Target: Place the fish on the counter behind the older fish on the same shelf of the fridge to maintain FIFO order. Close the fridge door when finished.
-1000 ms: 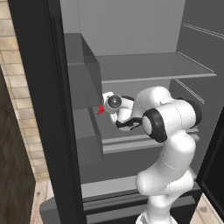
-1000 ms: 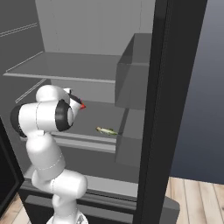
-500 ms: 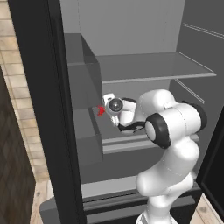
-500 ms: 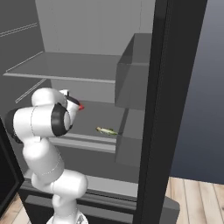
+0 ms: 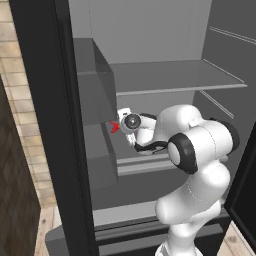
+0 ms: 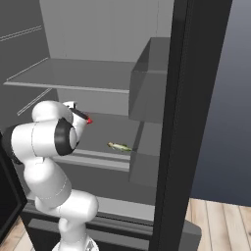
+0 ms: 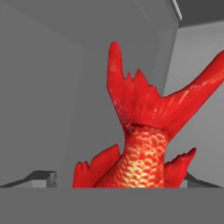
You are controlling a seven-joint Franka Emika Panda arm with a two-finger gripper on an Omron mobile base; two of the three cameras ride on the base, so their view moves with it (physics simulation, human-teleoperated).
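One fish [image 7: 142,148] (red) inside fridge [image 6: 191,98]

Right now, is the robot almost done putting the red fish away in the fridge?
Partly. The fish is off the counter and inside the fridge, at the gripper above the shelf. Whether the gripper has let go, I cannot tell. The older fish lies near the shelf's front. Left: settle the red fish behind it, pull the arm out, close the fridge door.
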